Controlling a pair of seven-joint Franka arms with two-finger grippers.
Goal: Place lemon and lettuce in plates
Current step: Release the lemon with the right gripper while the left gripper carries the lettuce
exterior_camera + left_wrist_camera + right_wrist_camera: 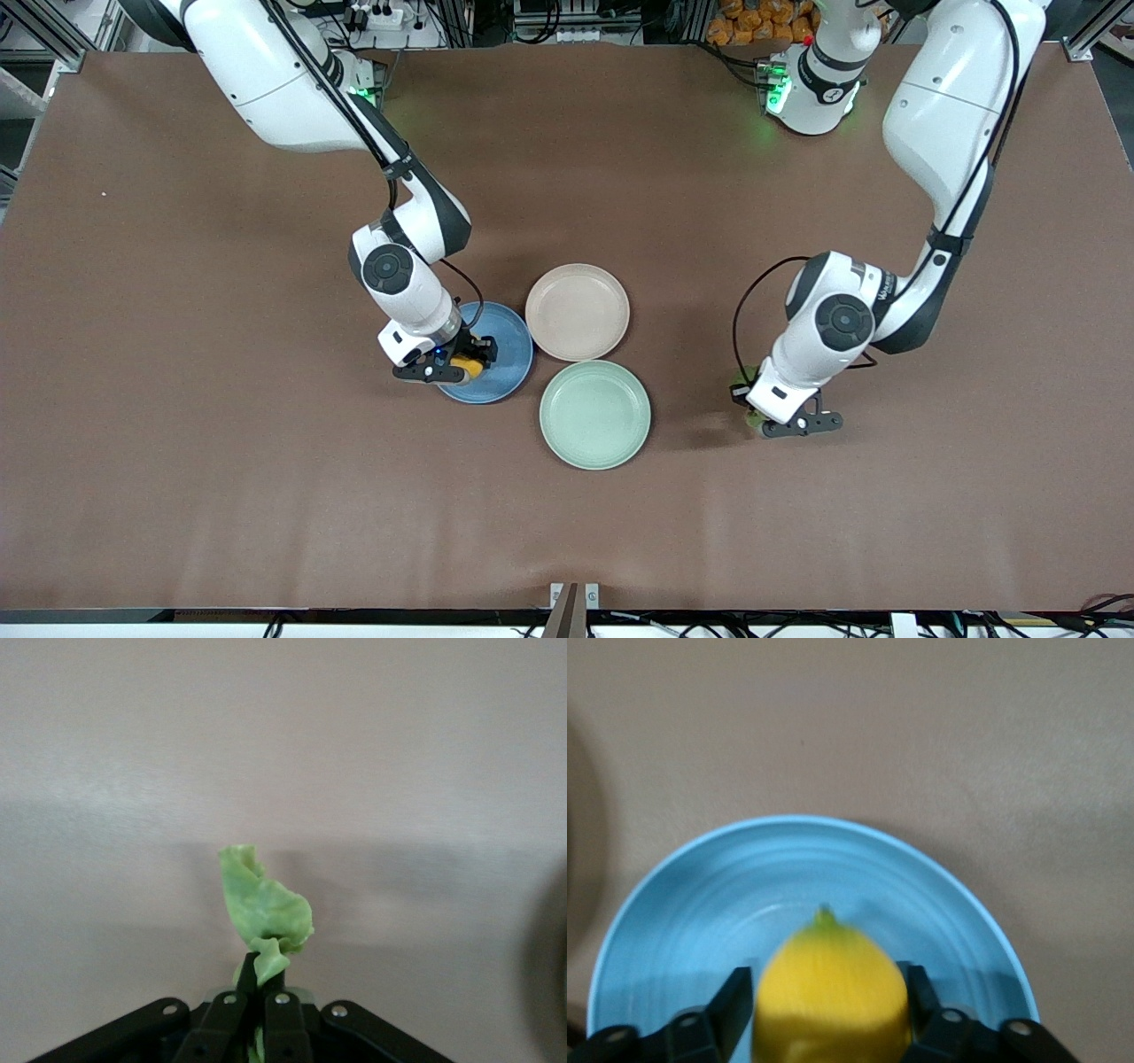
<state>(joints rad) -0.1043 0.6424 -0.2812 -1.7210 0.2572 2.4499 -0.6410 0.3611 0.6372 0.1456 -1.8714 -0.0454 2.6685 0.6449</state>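
The right claw [461,361] is low over the blue plate [507,354], with the lemon [469,366] between its two fingers. In the right wrist view the fingers [735,1005] stand at the lemon's [831,997] two sides, its pointed tip facing away from the wrist, the blue plate [691,904] spread beneath it. Whether the fingers press the fruit or stand slightly off it I cannot tell, nor whether the lemon rests on the plate.

The left claw [802,424] is down near the counter [177,399] toward the left arm's end, well apart from the plates. Its fingers are pinched tight on the lettuce [751,416], of which only a green scrap shows under the wrist in the front view. In the left wrist view the left claw [262,1010] grips the lower edge of the lettuce [264,904], a pale green crinkled leaf that stands up out of the closed fingertips over bare counter [425,744].

Three plates sit close together about the middle of the counter. The beige-pink plate [578,312] lies just beside the blue one, farther from the front camera. The mint-green plate [594,414] is nearest the front edge of the counter, almost touching the other two. Neither of these two holds anything.
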